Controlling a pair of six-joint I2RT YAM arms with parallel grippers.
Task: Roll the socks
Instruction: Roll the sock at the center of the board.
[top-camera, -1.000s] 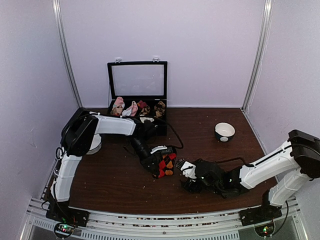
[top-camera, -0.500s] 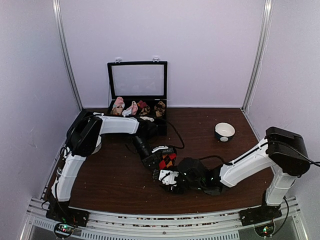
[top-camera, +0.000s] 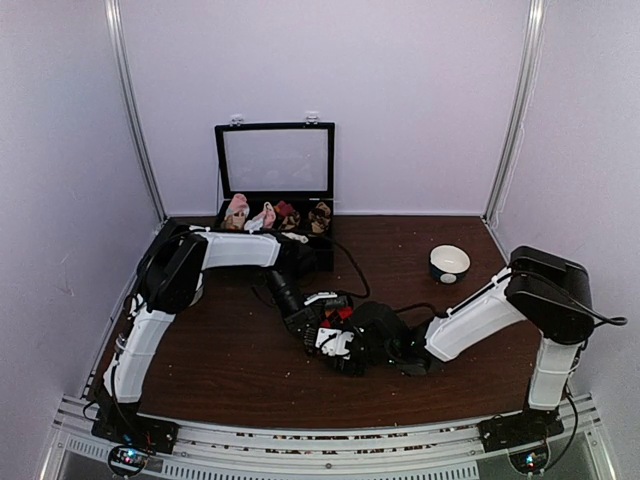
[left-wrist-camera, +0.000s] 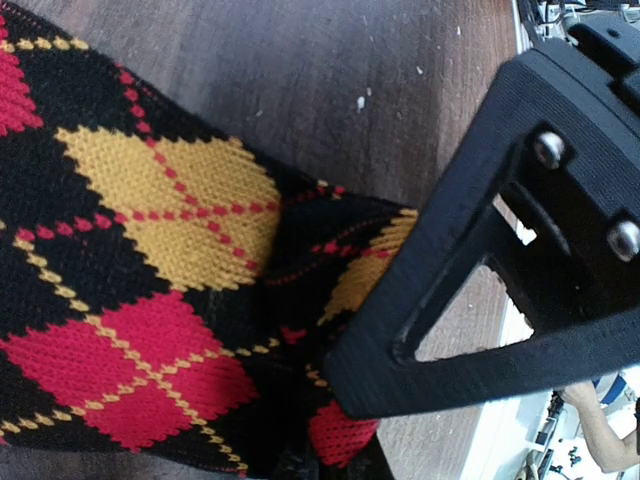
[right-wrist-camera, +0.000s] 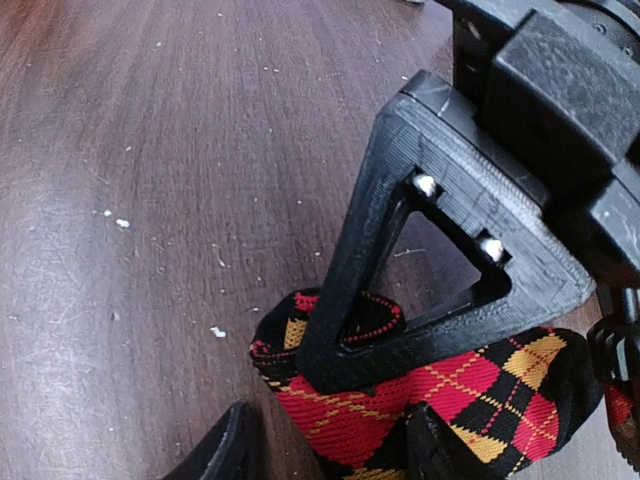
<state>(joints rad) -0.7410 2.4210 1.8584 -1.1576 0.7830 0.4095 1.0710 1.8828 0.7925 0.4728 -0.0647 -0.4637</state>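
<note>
A black argyle sock with red and orange diamonds lies bunched on the brown table; it also shows in the left wrist view and the right wrist view. My left gripper is shut on its argyle body: in the left wrist view one black triangular finger presses on the knit. My right gripper is open, and its two fingertips straddle the sock's end from the near side. The other argyle socks are out of view.
An open black case stands at the back with pink, white and dark sock bundles in it. A white and dark bowl sits at the right rear. Cables run across the table behind the sock.
My right arm has swung left and forward, from right of the sock until its open fingers are round the sock's end. My left gripper has kept hold of the sock almost in place.
</note>
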